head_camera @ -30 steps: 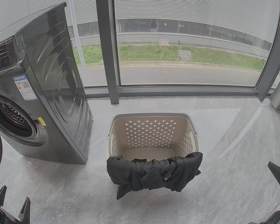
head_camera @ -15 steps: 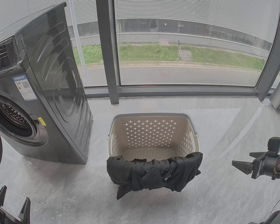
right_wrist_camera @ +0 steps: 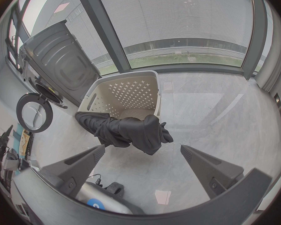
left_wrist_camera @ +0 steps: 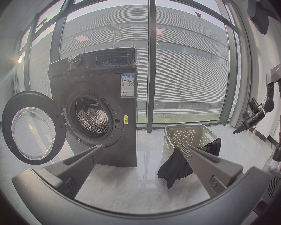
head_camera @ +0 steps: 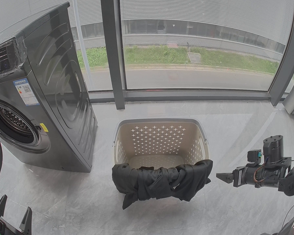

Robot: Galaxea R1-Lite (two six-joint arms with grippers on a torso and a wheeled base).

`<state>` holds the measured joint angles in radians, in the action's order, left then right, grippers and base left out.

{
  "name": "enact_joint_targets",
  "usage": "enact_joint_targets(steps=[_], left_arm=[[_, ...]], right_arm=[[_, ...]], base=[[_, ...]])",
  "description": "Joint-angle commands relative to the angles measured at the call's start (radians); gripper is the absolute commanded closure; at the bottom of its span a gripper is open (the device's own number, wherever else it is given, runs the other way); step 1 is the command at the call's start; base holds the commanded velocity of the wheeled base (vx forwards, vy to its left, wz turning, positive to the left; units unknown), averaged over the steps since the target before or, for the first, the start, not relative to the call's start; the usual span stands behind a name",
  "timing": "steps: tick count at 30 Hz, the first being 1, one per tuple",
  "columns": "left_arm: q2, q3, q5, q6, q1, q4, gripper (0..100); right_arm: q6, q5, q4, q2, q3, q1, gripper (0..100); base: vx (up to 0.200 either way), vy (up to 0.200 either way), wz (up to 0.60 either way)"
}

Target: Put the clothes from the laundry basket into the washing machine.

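1. Right pincer: released. The right wrist view shows its two fingers spread wide with nothing between them. It points toward the robot's left, level with the near rim of the laundry basket.
2. Clothes: dark fabric, twisted and draped over the basket's near rim, hanging down the outside wall. The end nearest the right pincer lies just ahead of its tips, near but apart. Whether the bundle is one garment or several cannot be told.
3. Laundry basket: it stands beyond and to the left of the right pincer's tips. Its near wall and the near part of its floor are hidden behind the draped fabric.
4. Left pincer: released, fingers apart and holding nothing. Its body is cut off by the lower edge of the head view.
5. Washing machine: it stands ahead of the left pincer, well apart. The door is swung open to that pincer's left, exposing the drum. The drum's depth is dark and hard to make out. In the head view the machine is cut off at the edge.
6. Seen from the left pincer, basket and clothes stand ahead and to the right, beside the machine.
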<state>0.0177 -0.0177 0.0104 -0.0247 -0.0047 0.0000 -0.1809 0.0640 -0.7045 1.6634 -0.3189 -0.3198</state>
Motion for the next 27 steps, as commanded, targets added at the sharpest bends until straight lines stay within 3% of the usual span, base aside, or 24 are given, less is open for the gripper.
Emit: enact_joint_targets(steps=[1,5,27], left_arm=[[-0.018,0.015,0.0,-0.001,0.0,0.0,0],[-0.018,0.015,0.0,-0.001,0.0,0.0,0],[-0.018,0.015,0.0,-0.003,0.0,0.0,0]], right_arm=[[-0.006,-0.039,-0.138,0.253,-0.014,-0.019,0],[-0.002,-0.044,-0.222,0.334,-0.019,-0.039,0],[-0.045,-0.093,-0.216,0.513,-0.204,-0.094,0]], base=[[0.0,0.0,0.0],[0.0,0.0,0.0],[0.0,0.0,0.0]])
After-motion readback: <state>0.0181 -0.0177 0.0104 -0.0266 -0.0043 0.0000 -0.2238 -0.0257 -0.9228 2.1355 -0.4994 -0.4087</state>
